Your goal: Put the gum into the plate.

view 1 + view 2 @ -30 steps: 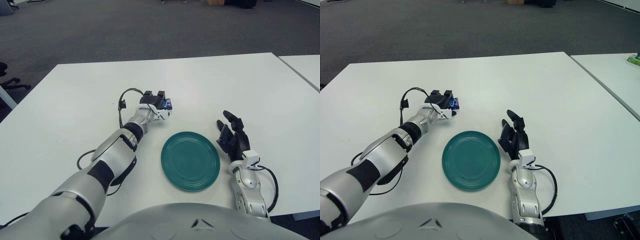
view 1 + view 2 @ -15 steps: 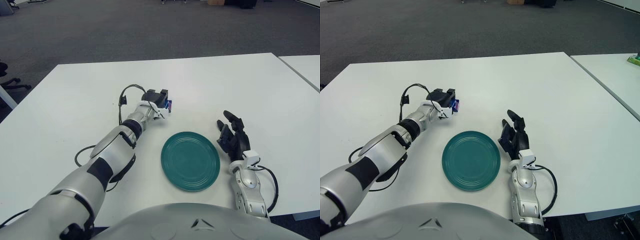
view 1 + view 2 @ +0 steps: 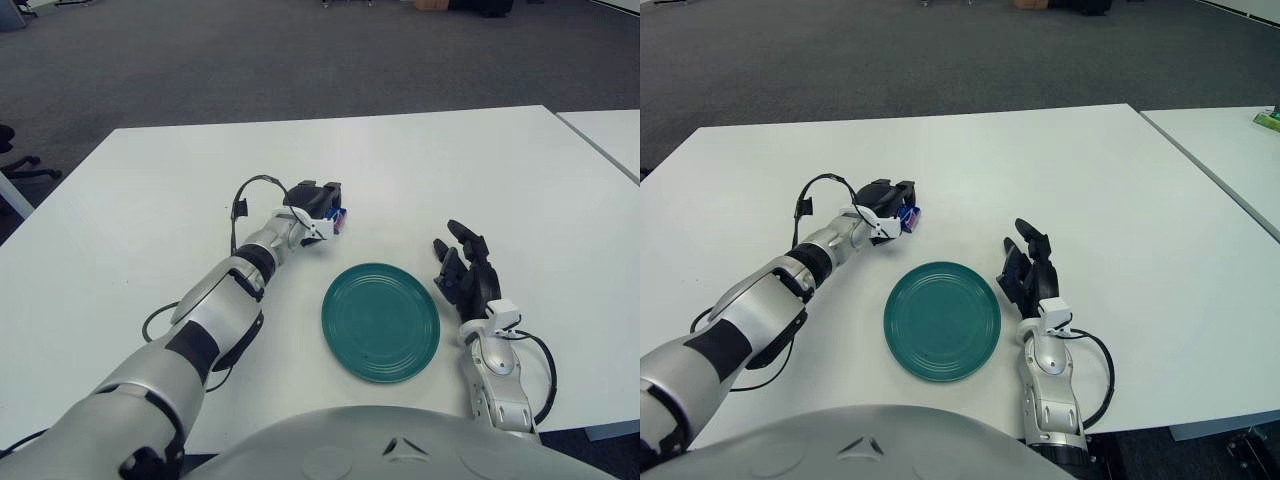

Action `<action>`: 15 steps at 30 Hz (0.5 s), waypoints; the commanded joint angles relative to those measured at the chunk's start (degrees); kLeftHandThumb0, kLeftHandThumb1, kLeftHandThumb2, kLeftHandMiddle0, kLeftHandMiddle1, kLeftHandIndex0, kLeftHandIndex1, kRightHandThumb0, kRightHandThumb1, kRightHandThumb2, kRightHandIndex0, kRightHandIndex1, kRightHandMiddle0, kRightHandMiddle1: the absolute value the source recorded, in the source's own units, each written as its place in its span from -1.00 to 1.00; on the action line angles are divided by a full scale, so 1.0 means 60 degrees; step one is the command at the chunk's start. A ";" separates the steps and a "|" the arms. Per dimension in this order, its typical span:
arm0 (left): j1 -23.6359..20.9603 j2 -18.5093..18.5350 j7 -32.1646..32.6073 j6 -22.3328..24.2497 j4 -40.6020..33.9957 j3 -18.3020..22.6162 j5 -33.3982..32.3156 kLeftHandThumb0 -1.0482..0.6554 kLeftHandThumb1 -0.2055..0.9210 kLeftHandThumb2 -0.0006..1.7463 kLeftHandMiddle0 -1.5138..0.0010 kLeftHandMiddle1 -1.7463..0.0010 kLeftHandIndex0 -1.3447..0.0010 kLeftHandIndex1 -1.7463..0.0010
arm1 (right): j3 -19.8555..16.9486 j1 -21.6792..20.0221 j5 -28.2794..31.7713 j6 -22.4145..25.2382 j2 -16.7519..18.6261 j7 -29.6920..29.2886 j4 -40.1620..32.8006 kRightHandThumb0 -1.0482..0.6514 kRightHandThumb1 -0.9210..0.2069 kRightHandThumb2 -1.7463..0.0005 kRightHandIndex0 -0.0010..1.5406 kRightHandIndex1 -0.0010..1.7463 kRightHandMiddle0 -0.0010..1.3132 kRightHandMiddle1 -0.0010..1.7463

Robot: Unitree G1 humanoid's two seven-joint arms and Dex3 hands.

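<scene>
Where the white table's near edge meets the robot's body, the scene begins:

Right hand: the black three-fingered right hand [image 3: 463,275] shows just right of the plate, toward the table's near right corner, its fingers loosely spread and holding nothing; whether it touches the tabletop cannot be told.

Plate: the round, dark teal ribbed plate [image 3: 381,322] lies flat on the table near the middle of the near edge, with nothing on it.

Left hand: the black-fingered left hand [image 3: 318,203], on a silver forearm reaching out from the near left, is beyond the plate's far left rim, toward the middle of the table, fingers curled around the gum.

Gum: the small blue and pink gum packet [image 3: 909,214] is gripped in the left hand, only its right end showing past the fingers, clear of the plate.

Table: the flat white rectangular table [image 3: 480,170] carries everything; a second white table [image 3: 1230,150] stands just off its right edge.
</scene>
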 commanded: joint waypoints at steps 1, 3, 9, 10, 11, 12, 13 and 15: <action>-0.0232 0.0384 -0.0166 -0.0175 -0.0230 0.0374 -0.0312 0.23 -0.70 0.90 -0.21 -0.80 0.00 -1.00 | -0.0085 0.0285 0.0171 0.0558 0.0109 -0.0013 0.0614 -0.71 -1.00 -0.05 -0.38 -0.97 -1.00 -0.18; -0.0241 0.0441 -0.0197 -0.0287 -0.0355 0.0531 -0.0459 0.23 -0.66 0.88 -0.17 -0.84 0.02 -1.00 | -0.0093 0.0286 0.0166 0.0569 0.0113 -0.0013 0.0616 -0.70 -1.00 -0.05 -0.36 -0.96 -1.00 -0.16; 0.0023 0.0953 -0.0691 -0.0526 -0.2110 0.0951 -0.0805 0.23 -0.60 0.87 -0.12 -0.89 0.06 -1.00 | -0.0120 0.0313 0.0192 0.0561 0.0131 0.0023 0.0629 -0.70 -1.00 -0.05 -0.37 -0.97 -1.00 -0.15; 0.0145 0.1061 -0.0838 -0.0502 -0.2589 0.1019 -0.0849 0.23 -0.60 0.86 -0.11 -0.90 0.07 -1.00 | -0.0124 0.0314 0.0200 0.0558 0.0136 0.0031 0.0631 -0.70 -1.00 -0.05 -0.37 -0.97 -1.00 -0.15; 0.0343 0.1210 -0.1101 -0.0448 -0.3283 0.1124 -0.0936 0.23 -0.59 0.86 -0.10 -0.90 0.07 -1.00 | -0.0135 0.0316 0.0216 0.0553 0.0147 0.0034 0.0634 -0.70 -1.00 -0.06 -0.37 -0.97 -1.00 -0.15; 0.0496 0.1314 -0.1303 -0.0385 -0.3794 0.1202 -0.0995 0.23 -0.59 0.86 -0.10 -0.90 0.07 -1.00 | -0.0143 0.0318 0.0227 0.0549 0.0156 0.0036 0.0636 -0.70 -1.00 -0.06 -0.38 -0.97 -1.00 -0.15; 0.0635 0.1401 -0.1500 -0.0316 -0.4236 0.1276 -0.1061 0.23 -0.59 0.86 -0.10 -0.90 0.07 -1.00 | -0.0152 0.0319 0.0237 0.0542 0.0166 0.0037 0.0637 -0.70 -1.00 -0.06 -0.38 -0.97 -1.00 -0.15; 0.0871 0.1535 -0.1869 -0.0130 -0.4980 0.1388 -0.1158 0.23 -0.59 0.86 -0.10 -0.90 0.07 -1.00 | -0.0167 0.0318 0.0247 0.0530 0.0180 0.0034 0.0646 -0.70 -1.00 -0.06 -0.37 -0.97 -1.00 -0.16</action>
